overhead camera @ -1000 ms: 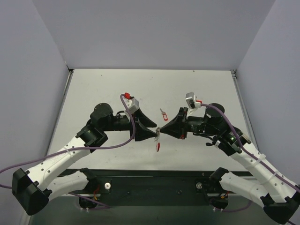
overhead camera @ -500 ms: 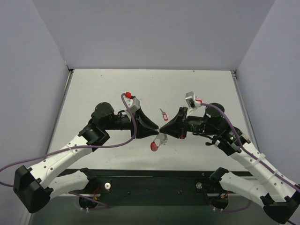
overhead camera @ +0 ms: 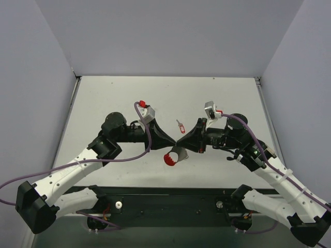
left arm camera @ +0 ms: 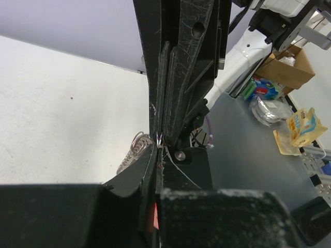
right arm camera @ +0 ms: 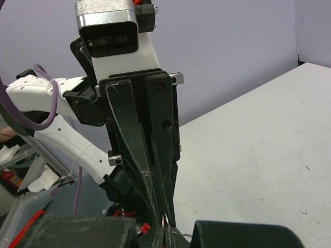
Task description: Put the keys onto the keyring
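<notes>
Now the left gripper (overhead camera: 175, 143) and right gripper (overhead camera: 179, 144) meet tip to tip, both clenched on the keyring (overhead camera: 172, 157) dangling at six o'clock. The key (overhead camera: 180, 125) lies at twelve o'clock, apart.

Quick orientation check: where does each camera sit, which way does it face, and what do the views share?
Top external: above and behind the bases, facing down at the table; shows both arms, left gripper and right gripper tip to tip, the keyring just base-side of them, the key beyond.
Left wrist: looks along its own shut fingers at the right gripper.
Right wrist: looks along its own shut fingers at the left gripper and its camera.
Shared: both wrist views show the tips meeting.
</notes>
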Motion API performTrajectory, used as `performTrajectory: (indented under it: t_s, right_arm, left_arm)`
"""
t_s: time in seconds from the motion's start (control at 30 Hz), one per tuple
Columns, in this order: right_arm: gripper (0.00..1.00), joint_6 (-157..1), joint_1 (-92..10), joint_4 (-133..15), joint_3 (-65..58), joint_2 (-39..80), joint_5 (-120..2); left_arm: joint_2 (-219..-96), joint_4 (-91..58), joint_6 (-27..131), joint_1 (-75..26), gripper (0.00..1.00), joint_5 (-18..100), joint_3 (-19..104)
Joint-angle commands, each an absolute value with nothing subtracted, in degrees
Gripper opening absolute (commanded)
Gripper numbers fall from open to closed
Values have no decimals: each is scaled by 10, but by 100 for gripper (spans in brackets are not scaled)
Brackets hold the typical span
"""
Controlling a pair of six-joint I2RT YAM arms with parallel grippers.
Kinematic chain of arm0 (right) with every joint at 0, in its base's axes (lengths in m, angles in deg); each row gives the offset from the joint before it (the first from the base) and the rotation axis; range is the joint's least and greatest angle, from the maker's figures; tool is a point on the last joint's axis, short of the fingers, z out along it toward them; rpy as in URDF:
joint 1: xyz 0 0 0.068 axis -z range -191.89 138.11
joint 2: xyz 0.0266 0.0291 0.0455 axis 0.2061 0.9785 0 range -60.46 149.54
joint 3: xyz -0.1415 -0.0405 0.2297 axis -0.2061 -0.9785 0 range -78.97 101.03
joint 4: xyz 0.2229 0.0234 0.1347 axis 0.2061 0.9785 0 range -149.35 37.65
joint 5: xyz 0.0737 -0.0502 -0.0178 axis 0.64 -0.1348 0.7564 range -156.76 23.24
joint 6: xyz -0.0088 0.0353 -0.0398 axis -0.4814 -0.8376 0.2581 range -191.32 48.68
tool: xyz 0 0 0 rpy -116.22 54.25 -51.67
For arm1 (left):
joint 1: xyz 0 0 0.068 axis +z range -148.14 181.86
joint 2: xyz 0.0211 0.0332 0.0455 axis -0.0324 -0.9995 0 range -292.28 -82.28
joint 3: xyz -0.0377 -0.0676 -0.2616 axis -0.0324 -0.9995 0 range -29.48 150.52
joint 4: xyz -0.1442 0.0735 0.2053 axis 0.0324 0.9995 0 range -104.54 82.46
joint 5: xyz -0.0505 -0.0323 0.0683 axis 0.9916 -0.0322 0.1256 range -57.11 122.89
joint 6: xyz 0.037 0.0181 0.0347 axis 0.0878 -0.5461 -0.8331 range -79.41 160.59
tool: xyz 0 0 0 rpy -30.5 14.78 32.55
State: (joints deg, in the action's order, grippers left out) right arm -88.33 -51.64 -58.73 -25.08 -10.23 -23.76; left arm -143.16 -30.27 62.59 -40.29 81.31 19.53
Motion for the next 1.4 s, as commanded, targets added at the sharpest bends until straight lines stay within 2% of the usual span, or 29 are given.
performTrajectory:
  t_s: [0.0, 0.1, 0.3, 0.33, 0.43, 0.47, 0.53, 0.57, 0.63, 0.67, 0.73, 0.93, 1.17, 1.37]
  right_arm:
    - [0, -882, -514, -630, -250, -112, -228]
    - [0, -881, -513, -630, -251, -116, -230]
    - [0, -883, -510, -628, -252, -120, -240]
    - [2, -889, -510, -628, -250, -121, -242]
    - [24, -915, -500, -629, -240, -123, -259]
    - [41, -917, -498, -630, -237, -125, -258]
    - [58, -926, -491, -629, -232, -134, -269]
    - [72, -930, -488, -630, -232, -139, -275]
    - [82, -936, -480, -631, -233, -158, -301]
    - [92, -939, -478, -632, -238, -164, -311]
    - [100, -943, -468, -637, -247, -191, -343]
    - [100, -966, -432, -652, -275, -221, -354]
    - [100, -975, -421, -656, -283, -199, -349]
    - [100, -995, -395, -595, -265, -156, -405]
  left_arm:
    - [-1425, -334, 623, -400, 5, 818, 225]
    - [-1427, -334, 624, -400, 0, 820, 225]
    - [-1424, -320, 617, -400, 0, 812, 230]
    - [-1423, -316, 616, -400, 0, 811, 231]
    - [-1419, -305, 610, -400, 0, 799, 230]
    - [-1418, -303, 606, -400, 0, 796, 228]
    - [-1413, -295, 602, -400, 0, 784, 227]
    - [-1410, -291, 597, -400, 0, 778, 226]
    - [-1402, -284, 593, -400, 0, 764, 221]
    - [-1398, -283, 590, -400, 0, 760, 218]
    - [-1388, -281, 588, -399, 0, 744, 211]
    - [-1368, -277, 577, -399, 0, 713, 195]
    - [-1356, -275, 544, -399, 0, 711, 181]
    - [-1342, -230, 519, -399, 0, 651, 178]
